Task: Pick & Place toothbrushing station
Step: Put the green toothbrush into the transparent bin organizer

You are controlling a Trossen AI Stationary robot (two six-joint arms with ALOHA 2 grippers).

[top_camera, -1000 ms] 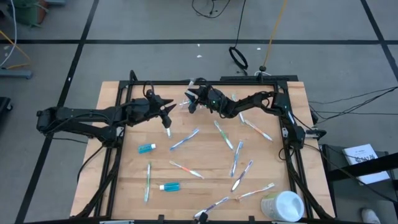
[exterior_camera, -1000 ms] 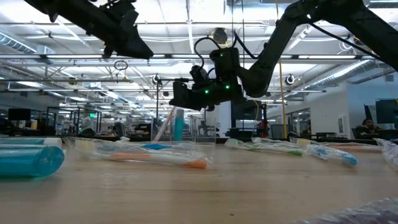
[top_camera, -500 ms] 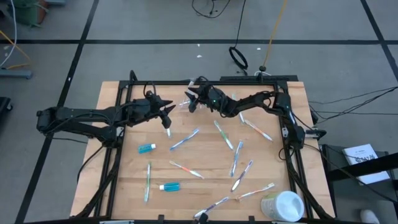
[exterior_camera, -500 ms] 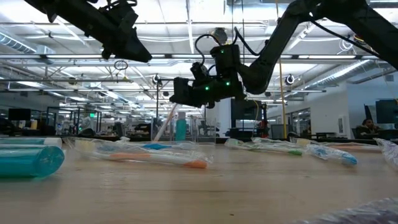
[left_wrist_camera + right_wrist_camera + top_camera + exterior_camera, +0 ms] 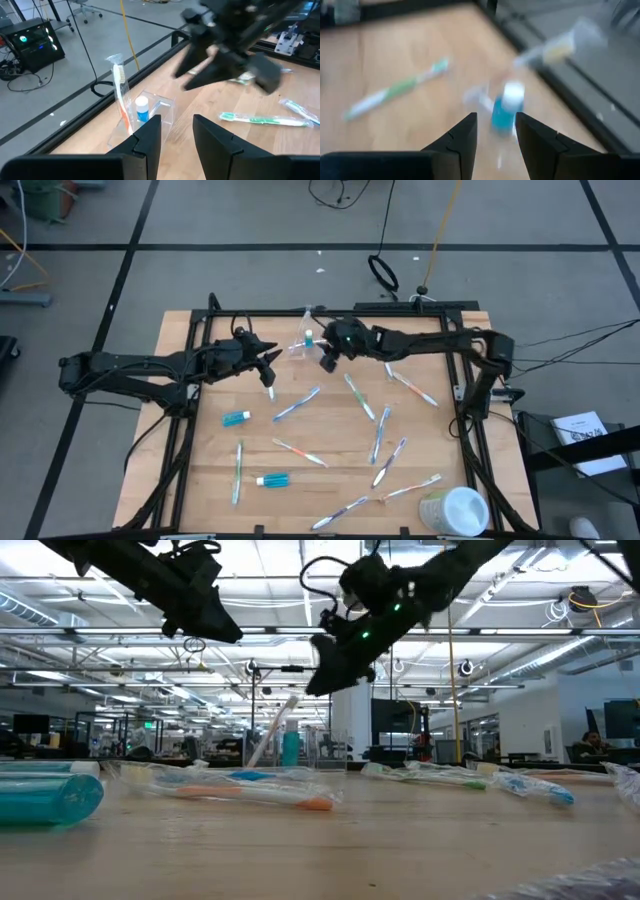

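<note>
The small clear cup [image 5: 304, 346] stands at the table's far middle; it also shows in the left wrist view [image 5: 147, 116]. An orange-handled toothbrush [image 5: 121, 95] and a blue toothpaste tube [image 5: 142, 109] with a white cap stick out of it, the brush leaning on the rim. My right gripper [image 5: 325, 361] hangs open and empty just right of the cup, raised above it [image 5: 325, 680]. My left gripper [image 5: 271, 366] is open and empty to the cup's left, raised off the table [image 5: 215, 625]. Two more blue tubes [image 5: 236, 418] [image 5: 273, 479] lie on the table's left half.
Several pastel toothbrushes [image 5: 297, 404] [image 5: 380, 435] lie scattered across the middle and right of the wooden table. A larger white cup [image 5: 455, 510] lies at the near right corner. A black frame [image 5: 190, 330] runs along the table's edges.
My right gripper has drawn back from over the clear cup toward the table's right, risen and tipped its fingers downward. The cup with the brush and blue tube stays where it was, now uncovered from above.
</note>
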